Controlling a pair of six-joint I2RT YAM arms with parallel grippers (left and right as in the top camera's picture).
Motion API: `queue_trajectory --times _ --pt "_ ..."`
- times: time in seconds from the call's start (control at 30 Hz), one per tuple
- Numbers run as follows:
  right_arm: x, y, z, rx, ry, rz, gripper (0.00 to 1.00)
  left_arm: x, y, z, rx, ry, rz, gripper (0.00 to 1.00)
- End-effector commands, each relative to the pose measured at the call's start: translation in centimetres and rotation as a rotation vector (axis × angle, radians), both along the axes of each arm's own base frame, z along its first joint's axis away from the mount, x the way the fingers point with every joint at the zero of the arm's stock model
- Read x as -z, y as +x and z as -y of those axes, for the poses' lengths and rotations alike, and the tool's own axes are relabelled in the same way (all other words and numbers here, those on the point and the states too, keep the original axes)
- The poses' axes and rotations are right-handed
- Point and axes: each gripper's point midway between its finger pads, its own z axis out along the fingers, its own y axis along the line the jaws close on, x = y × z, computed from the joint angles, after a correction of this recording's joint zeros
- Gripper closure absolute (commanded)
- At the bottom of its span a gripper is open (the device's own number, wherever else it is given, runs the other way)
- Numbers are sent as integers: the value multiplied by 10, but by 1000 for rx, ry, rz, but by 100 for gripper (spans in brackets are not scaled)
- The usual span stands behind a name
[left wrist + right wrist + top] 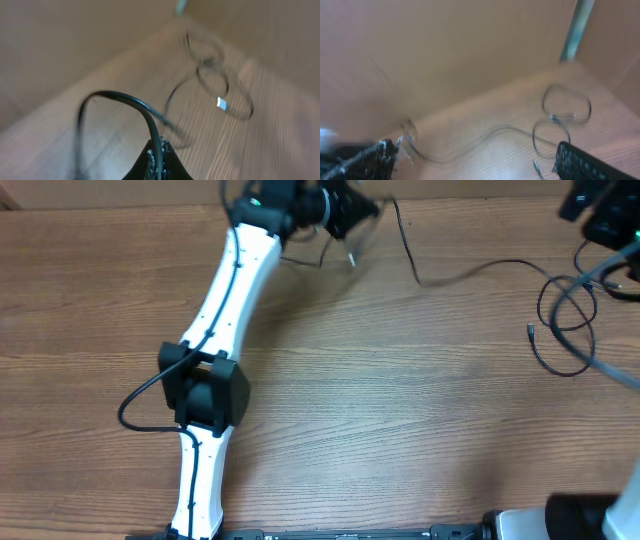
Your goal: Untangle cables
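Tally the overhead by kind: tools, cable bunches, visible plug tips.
Tools: 2, left tool, right tool
Cable bunches: 2, upper bunch, right bunch
Plug tips: 2, upper tip, right tip
Total: 6

A wood-grain table [400, 410] filled most of the overhead view, while in the right wrist view a plain brown wall panel [445, 50] rose along the table's far edge beside a blurred grey-green post [576, 30].

The left hand [160, 152] pinched a black cable [117, 93] that curved up and over. Farther away, blurry thin cable loops [248, 107] lay on the wooden tabletop [280, 145], with one silvery plug [222, 103].
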Motion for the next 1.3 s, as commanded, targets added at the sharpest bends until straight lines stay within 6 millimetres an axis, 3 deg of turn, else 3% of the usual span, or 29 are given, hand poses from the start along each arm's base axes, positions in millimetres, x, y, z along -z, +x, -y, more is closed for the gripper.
queue_trajectory --times 0.0,0.17,0.3,0.43,0.63,0.83,0.9,0.93,1.0,1.03,1.13,1.27 --pt "63 40 -17 -85 55 -196 0 -69 -8 -6 -24 -155 -53 96" --pt "138 78 -84 -481 206 -398 0 -108 -19 -10 -1 -227 -51 96" --pt "194 112 -95 -542 257 -497 0 -123 -28 -9 27 -267 -74 96" --pt "192 131 -131 -753 288 -401 0 -130 -30 -13 31 -288 -93 96" --pt "183 142 -142 -791 261 -335 0 -142 -36 -20 55 -329 -127 96" --pt "199 152 -163 -851 291 -339 7 -161 -52 -14 148 -385 -137 96" --pt "211 157 -169 -860 297 -357 18 -168 -56 -13 181 -405 -135 96" --pt "218 160 -171 -863 299 -364 32 -172 -59 -12 198 -414 -134 96" --pt "227 166 -172 -862 301 -370 91 -177 -62 -12 222 -426 -126 96" --pt "229 167 -172 -861 301 -370 96 -179 -63 -12 231 -428 -120 96" --pt "228 175 -161 -818 275 -355 96 -179 -58 -19 215 -428 -115 96" --pt "197 180 -128 -697 234 -294 96 -178 -41 -46 150 -425 -85 96"
